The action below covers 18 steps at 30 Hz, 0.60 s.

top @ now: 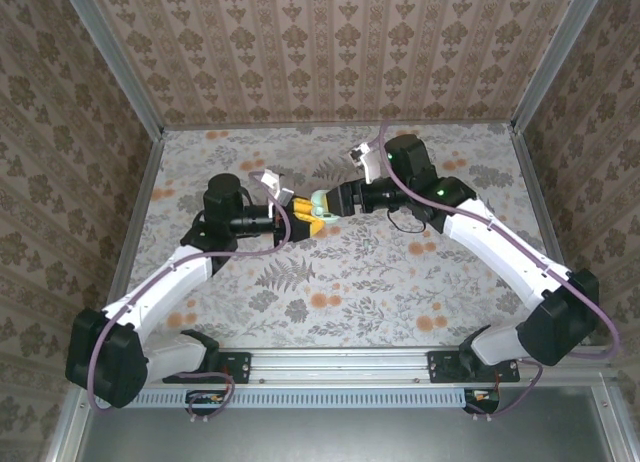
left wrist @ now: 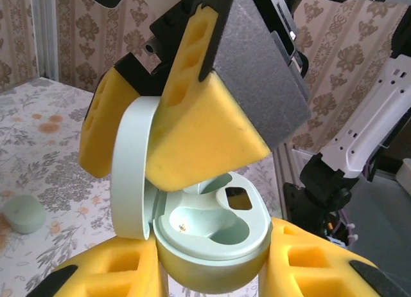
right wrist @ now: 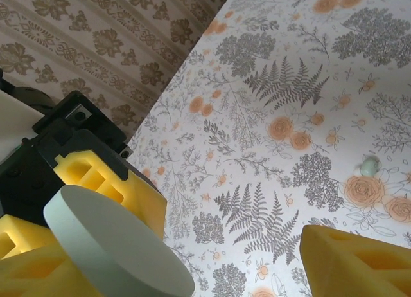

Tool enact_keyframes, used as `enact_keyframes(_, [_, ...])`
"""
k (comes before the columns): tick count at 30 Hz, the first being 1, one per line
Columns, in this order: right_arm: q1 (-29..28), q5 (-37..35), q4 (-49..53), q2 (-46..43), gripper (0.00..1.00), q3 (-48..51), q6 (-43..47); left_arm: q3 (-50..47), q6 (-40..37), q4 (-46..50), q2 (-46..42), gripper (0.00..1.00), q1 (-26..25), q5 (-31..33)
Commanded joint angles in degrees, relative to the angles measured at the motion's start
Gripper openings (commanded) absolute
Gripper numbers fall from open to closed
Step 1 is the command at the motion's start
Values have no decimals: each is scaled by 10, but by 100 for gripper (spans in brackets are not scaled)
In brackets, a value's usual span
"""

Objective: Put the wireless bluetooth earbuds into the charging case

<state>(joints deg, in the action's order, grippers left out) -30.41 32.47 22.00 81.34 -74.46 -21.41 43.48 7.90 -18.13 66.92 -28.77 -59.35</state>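
The left gripper (left wrist: pixel 215 274) pinches the charging case (left wrist: pixel 212 242) by its base at the bottom of its wrist view, mouth up, lid (left wrist: pixel 131 175) raised on the left. The right gripper (right wrist: pixel 192 271) stands spread astride that lid, holding nothing. A small pale-green piece (right wrist: pixel 369 166), likely an earbud, lies on the table (right wrist: pixel 289 65) toward its view's right edge, well apart from the case.

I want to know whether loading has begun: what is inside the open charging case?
The charging case shows one empty pale well and a dark slot, with no earbud seated there. One of the right fingers covers the rear of the inside.
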Motion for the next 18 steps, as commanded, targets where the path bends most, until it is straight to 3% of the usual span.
enact_keyframes(1, [5,17,-16,13,74,-10,-17,-15,-48,-34,-10,0,-1,-2])
enact_keyframes(8, [5,29,-20,19,72,0,-24,-36,-62,-61,-5,0,4,8])
enact_keyframes(18, [5,39,-42,6,72,39,-48,-63,-4,-153,27,0,23,-8])
